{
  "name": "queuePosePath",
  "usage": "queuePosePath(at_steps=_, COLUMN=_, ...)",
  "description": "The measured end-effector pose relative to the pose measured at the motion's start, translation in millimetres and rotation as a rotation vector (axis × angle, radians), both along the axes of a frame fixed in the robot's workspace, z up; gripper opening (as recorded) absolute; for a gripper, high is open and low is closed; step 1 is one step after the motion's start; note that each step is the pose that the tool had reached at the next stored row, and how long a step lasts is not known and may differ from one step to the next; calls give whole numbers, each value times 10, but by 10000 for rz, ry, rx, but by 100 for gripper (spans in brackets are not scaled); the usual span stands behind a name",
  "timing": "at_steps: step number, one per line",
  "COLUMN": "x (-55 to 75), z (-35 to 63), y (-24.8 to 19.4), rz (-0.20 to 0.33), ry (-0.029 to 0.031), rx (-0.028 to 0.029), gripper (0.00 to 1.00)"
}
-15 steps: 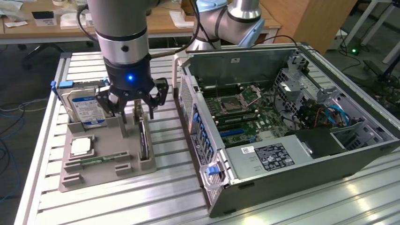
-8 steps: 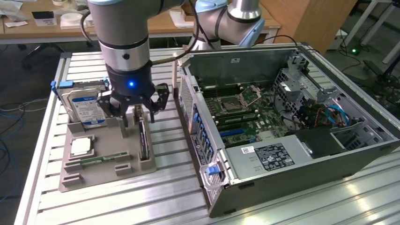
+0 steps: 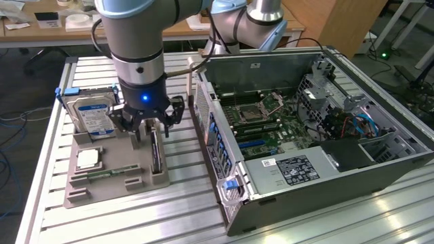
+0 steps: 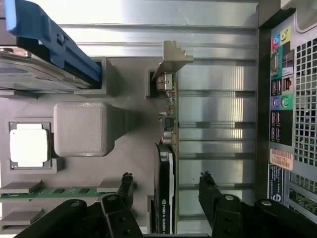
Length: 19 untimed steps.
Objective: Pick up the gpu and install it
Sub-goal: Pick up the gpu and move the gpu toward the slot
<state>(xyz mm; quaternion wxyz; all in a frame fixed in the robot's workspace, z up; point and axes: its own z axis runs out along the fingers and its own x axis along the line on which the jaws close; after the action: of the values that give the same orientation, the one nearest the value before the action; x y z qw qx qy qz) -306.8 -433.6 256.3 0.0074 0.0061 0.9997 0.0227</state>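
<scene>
Aluminium slats make up the table (image 3: 169,218), the biggest thing in front of you. On it, in the exterior view, the open computer case (image 3: 305,127) lies at three o'clock from the grey holder tray (image 3: 101,190). On that tray the hard drive (image 3: 91,114) stands at ten o'clock. The gpu (image 3: 155,152) stands on its thin edge in slots along the three o'clock side, nearest the case, so it is not yet lifted.

Your gripper (image 3: 150,133) hangs right over the card with its jaws wide. In the wrist view the fingers (image 4: 127,191) straddle it, one on each face, and I judge that neither is touching.

Smaller still, the square chip (image 3: 88,158) and the green memory stick (image 3: 109,173) lie at about nine o'clock from the card.

Watch three things. If the jaws close off-centre, one finger may meet the card first and tilt it in its slots. If you pull up at a slant, the card's metal end bracket could bind and drag the tray along. The case wall is near, so a swing toward three o'clock risks a knock.
</scene>
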Motion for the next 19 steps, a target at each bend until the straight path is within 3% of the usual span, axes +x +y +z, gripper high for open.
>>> queuePosePath(at_steps=19, x=5, z=-317, y=5, rz=-116, ry=44, rx=0, gripper=65)
